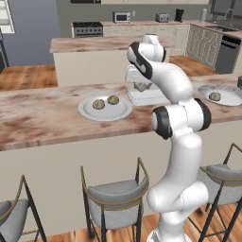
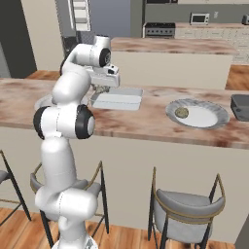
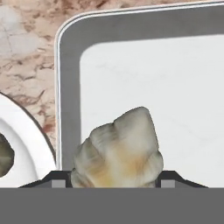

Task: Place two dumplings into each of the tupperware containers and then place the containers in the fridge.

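Tool (image 3: pixel 114 177) pinches a dumpling (image 3: pixel 117 148) over the tupperware container's (image 3: pixel 70 87) near-left corner (round plate (image 1: pixel 105 109) just beside) on the bench (image 1: pixel 42 118).

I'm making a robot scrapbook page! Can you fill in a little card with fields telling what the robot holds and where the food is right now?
holding: a dumpling between the fingers of the gripper
gripper position: above a tupperware container on the counter
container contents: none visible yet
left plate: two dumplings on it
right plate: one dumpling on it
second container: dark tray at the right edge of the right base view
below counter: stools
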Tool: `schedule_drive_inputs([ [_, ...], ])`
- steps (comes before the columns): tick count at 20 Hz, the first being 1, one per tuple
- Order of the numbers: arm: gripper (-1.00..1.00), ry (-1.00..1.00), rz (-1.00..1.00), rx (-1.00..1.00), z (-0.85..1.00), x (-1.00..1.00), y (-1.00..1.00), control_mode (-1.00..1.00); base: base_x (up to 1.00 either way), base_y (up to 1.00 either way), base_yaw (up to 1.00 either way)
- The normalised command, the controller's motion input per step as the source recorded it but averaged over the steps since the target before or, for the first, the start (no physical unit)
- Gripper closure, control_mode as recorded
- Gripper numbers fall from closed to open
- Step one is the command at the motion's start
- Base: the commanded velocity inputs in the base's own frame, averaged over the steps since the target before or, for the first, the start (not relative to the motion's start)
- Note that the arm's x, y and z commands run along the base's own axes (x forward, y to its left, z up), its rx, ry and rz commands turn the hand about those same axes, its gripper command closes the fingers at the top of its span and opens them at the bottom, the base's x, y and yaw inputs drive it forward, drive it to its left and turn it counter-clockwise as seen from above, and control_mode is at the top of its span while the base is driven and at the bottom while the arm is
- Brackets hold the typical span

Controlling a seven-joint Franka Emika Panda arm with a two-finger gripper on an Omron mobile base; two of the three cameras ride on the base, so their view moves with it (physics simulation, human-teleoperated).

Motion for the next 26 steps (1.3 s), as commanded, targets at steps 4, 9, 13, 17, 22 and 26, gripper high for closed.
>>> schedule_drive_inputs([
  [4,1.00,0.06,0.00,0.00,-0.41,0.13,-0.11,-1.00,0.00,0.00,0.00],
  [9,1.00,0.05,0.00,0.00,-0.30,0.18,-0.04,-1.00,0.00,0.00,0.00],
  [13,1.00,0.03,0.00,0.00,-0.17,0.22,-0.01,-1.00,0.00,0.00,0.00],
  [17,1.00,0.00,0.00,0.00,-0.16,0.20,0.00,-1.00,0.00,0.00,0.00],
  [22,-1.00,0.01,0.00,0.00,-0.04,0.02,0.00,-1.00,0.00,0.00,0.00],
  [26,-1.00,0.00,0.00,0.00,0.00,0.00,0.00,-1.00,0.00,0.00,0.00],
])
